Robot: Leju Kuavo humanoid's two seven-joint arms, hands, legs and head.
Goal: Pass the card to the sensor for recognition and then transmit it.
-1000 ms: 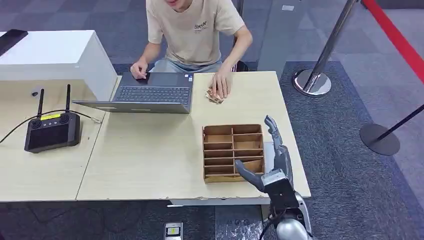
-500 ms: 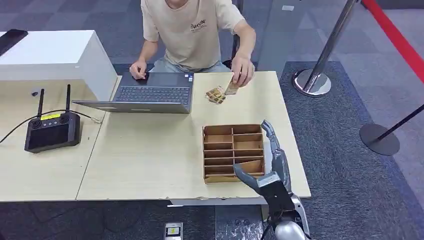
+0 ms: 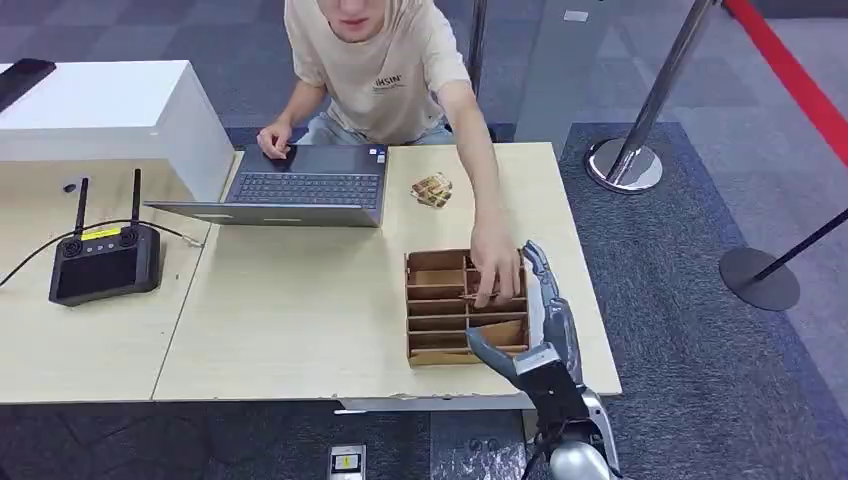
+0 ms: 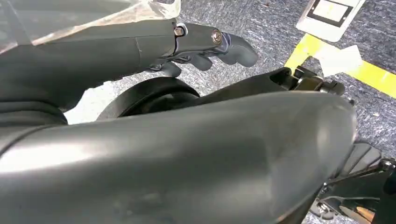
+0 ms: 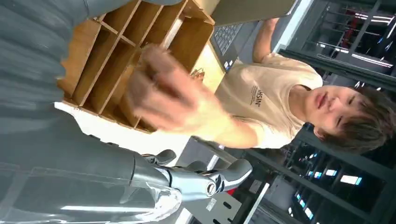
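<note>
- At the bench's near right corner, the right hand (image 3: 545,330) stands edge-up just beside the right wall of the wooden tray (image 3: 438,307); its fingers (image 3: 541,268) are stretched forward and apart, the thumb (image 3: 490,346) angled toward the tray's near right corner, holding nothing.
- It sits as it did half a second ago; a second ago it was slightly further right and forward.
- The left hand (image 4: 205,44) hangs over grey carpet, fingers loosely extended and gripping nothing.
- The person's hand (image 3: 495,268), which half a second ago was lifted over the far side of the bench with a card, now reaches down into the tray's right-hand column of slots, close against the robot's fingers.
- A card (image 3: 470,296) edge seems to show under that hand in the tray, but it is too small to be sure.
- A small pile of cards (image 3: 432,189) lies on the far part of the bench, just right of the laptop (image 3: 300,187); the person's other hand rests on the laptop's far left corner.
- The bench (image 3: 300,310) has open surface between the tray and its left seam, and a narrow strip between the tray and the right edge, which the right hand occupies.
- A black controller (image 3: 104,260) with two antennas sits well apart on the left bench.
- Stanchion bases (image 3: 625,165) stand on the floor beyond the right edge.
</note>
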